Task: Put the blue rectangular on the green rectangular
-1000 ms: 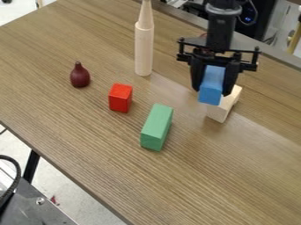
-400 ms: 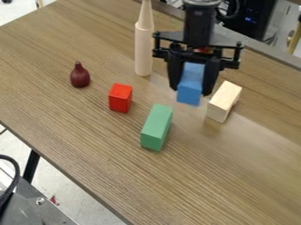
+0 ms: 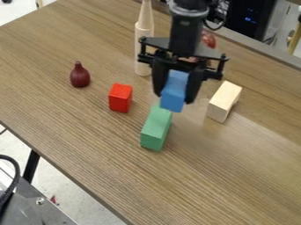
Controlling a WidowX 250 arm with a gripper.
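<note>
One red block (image 3: 120, 98) sits left of the green block (image 3: 155, 129), near whose far end the gripper (image 3: 174, 96) holds the blue block (image 3: 174, 88) clamped aloft, so centre it lengthwise over green before lowering gently.

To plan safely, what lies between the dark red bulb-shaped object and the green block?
The red block lies there, as the camera view shows.

blue block (image 3: 174, 91) between fingers (image 3: 191, 90), near green block (image 3: 156, 129)
</note>
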